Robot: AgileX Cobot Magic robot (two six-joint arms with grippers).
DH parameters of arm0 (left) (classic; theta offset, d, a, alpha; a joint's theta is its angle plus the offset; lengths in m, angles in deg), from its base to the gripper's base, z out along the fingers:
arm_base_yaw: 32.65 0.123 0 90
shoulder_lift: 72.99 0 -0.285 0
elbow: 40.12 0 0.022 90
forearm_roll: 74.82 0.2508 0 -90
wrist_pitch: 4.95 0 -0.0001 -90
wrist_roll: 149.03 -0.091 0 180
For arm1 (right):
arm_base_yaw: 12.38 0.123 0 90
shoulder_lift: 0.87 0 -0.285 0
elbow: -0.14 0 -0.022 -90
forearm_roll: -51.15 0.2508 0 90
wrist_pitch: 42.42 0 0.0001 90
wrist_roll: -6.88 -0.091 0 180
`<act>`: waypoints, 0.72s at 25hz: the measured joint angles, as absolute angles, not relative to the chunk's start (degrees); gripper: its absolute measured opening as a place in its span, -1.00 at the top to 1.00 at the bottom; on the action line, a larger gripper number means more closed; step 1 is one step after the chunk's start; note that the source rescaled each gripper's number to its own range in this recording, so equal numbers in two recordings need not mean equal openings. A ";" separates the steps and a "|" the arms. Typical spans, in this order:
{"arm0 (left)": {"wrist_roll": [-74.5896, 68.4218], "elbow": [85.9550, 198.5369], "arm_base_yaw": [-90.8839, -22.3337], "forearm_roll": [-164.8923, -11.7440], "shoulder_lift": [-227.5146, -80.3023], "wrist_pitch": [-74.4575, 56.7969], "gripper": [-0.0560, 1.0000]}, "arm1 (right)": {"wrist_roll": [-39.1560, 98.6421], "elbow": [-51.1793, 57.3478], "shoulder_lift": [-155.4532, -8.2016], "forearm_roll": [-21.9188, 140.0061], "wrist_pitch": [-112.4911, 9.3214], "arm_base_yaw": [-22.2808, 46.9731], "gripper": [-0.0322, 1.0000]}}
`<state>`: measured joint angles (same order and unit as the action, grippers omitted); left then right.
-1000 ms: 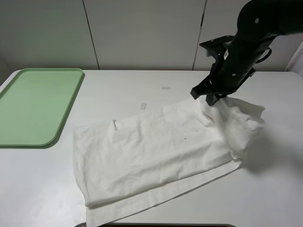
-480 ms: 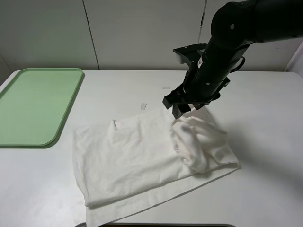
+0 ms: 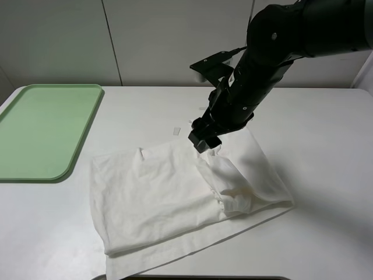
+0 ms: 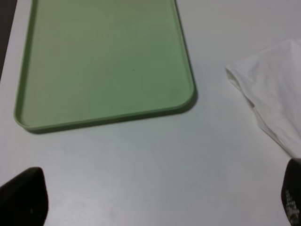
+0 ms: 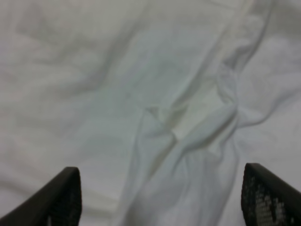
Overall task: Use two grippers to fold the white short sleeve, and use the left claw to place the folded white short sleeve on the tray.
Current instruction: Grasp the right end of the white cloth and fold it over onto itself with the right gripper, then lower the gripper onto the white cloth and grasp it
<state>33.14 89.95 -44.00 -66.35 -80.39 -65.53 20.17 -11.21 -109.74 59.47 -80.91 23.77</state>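
Right wrist view shows its jaws spread wide, empty, over the bunched white short sleeve (image 5: 141, 94).

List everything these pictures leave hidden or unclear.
Left gripper: outside the high view; only fingertips in its wrist view.
Shirt: near corner cut by high view's bottom edge.
Right gripper: contact with shirt unclear, wrist view blurred.
Small strips: too small to identify.

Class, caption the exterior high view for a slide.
Right gripper over the shirt, one end folded over; tray apart at left.
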 joint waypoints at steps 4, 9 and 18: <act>33.14 89.95 -44.00 -65.54 -80.39 -65.48 -1.00 | 20.20 -11.21 -109.74 56.07 -81.90 23.77 -0.54; 33.14 89.95 -44.00 -65.54 -80.39 -65.48 -1.00 | 19.67 -11.21 -109.31 55.03 -82.79 21.56 -0.54; 33.14 89.95 -44.00 -65.54 -80.39 -65.48 -1.00 | 11.46 -11.21 -98.92 47.56 -89.01 11.13 -0.55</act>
